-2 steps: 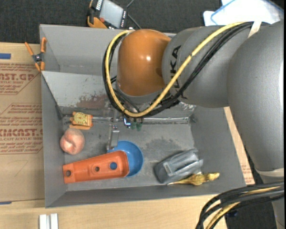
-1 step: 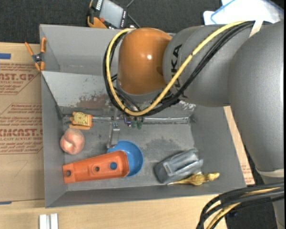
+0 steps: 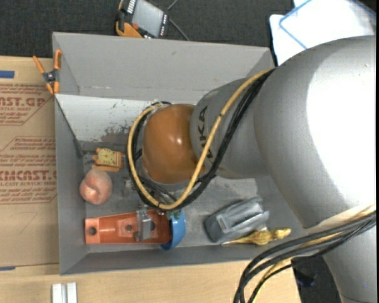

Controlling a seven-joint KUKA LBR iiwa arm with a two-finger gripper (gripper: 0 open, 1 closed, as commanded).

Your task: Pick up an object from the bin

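The orange wrist cover (image 3: 167,144) is being held low over the middle of the bin (image 3: 177,62), seemingly to reach the orange flat piece (image 3: 110,229) lying along the near wall, though whether the gripper is released or clenched cannot be told.

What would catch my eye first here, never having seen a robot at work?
The huge silver robot arm comes first: it reaches in from the right and ends in a glossy orange dome cover over the middle of the grey metal bin. Then the bright things on the floor: a pink peach-like ball at the left, a flat orange-red plastic piece along the bottom wall, and a grey plastic block at lower right.
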